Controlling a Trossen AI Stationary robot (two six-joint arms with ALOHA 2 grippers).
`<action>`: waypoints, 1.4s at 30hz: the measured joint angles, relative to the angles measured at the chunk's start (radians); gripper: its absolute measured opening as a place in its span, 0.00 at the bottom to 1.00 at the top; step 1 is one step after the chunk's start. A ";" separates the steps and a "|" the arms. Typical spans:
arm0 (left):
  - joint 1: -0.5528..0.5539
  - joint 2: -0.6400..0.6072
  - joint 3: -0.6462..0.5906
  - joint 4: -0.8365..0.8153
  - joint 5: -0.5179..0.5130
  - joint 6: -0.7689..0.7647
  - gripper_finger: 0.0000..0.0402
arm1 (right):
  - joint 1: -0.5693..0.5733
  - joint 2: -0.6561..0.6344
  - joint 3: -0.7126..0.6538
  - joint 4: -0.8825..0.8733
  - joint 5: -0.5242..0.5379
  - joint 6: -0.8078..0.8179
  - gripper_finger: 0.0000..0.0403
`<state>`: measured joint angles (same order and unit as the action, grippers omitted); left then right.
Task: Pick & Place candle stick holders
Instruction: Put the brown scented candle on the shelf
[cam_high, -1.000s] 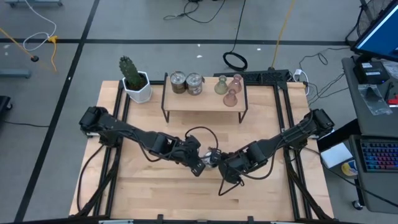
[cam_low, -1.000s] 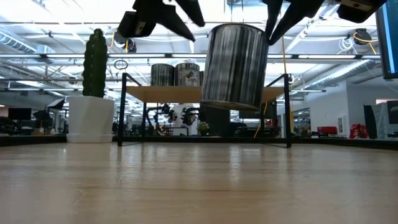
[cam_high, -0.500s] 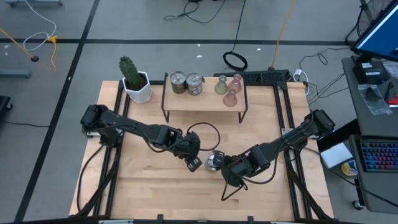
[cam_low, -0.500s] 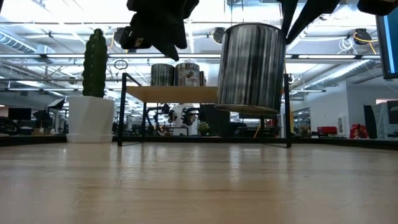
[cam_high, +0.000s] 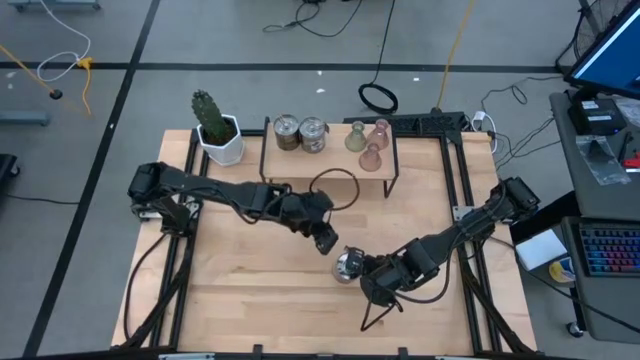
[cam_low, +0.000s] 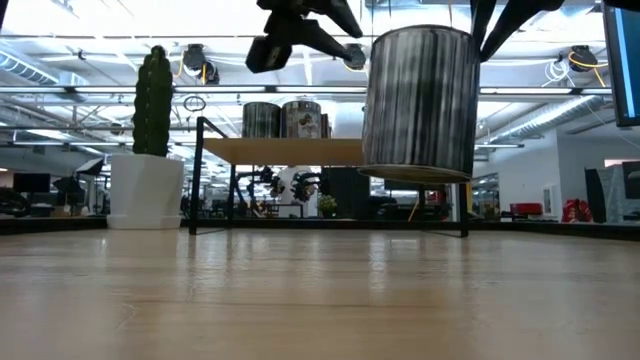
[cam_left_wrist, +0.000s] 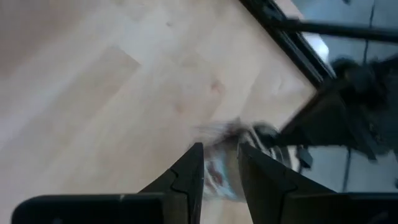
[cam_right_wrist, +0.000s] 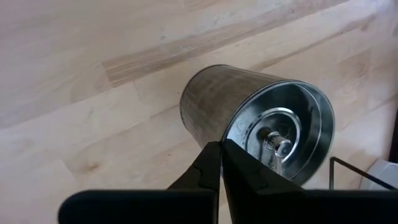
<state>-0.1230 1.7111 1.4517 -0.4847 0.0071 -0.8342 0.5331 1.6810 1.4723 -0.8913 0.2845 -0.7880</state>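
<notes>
A: High view. Where is the right tool (cam_high: 362, 272)?
B: Over the near middle of the bench (cam_high: 240, 310), fingers pressed together on the rim of a silver cup (cam_high: 347, 265). In the low view the cup (cam_low: 420, 103) hangs clear of the wood, upright, with open air beneath its base.

A: And the right wrist view?
B: The two fingers (cam_right_wrist: 214, 167) meet at the cup's rim (cam_right_wrist: 258, 121); its open mouth shows a central spike. Bare boards lie all round it.

A: The left tool (cam_high: 325, 240)?
B: Just up and left of the cup, apart from it. Its fingers (cam_left_wrist: 189, 174) stand a little spread with nothing between them; the cup shows blurred beyond their tips.

A: Where are the other holders?
B: On the small shelf (cam_high: 330, 163) at the far edge of the bench: two silver cups (cam_high: 299, 133) on its left half, an olive vase (cam_high: 354, 138) and two pink vases (cam_high: 375, 142) on its right half, close together. One pink vase sits near the shelf's front edge.

A: What free room is there?
B: The near half of the bench is bare on either side of the tools, out to the black frame rails (cam_high: 470, 290). A white pot with a cactus (cam_high: 216, 128) stands just left of the shelf, at the far left corner. A loop of black cable (cam_high: 335, 190) arches between shelf and left arm.
</notes>
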 joint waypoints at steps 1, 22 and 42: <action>-0.004 0.006 0.000 0.000 0.012 -0.004 0.25 | 0.000 0.000 0.000 0.000 0.001 0.007 0.00; -0.045 0.017 -0.002 -0.035 0.020 -0.038 0.56 | -0.001 0.000 0.000 0.026 -0.054 -0.101 0.00; 0.003 0.085 -0.002 0.009 0.378 0.228 0.53 | -0.010 0.041 -0.001 0.073 -0.079 -0.351 0.00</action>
<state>-0.1202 1.7966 1.4502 -0.4754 0.3854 -0.6067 0.5232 1.7221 1.4715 -0.8181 0.2052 -1.1386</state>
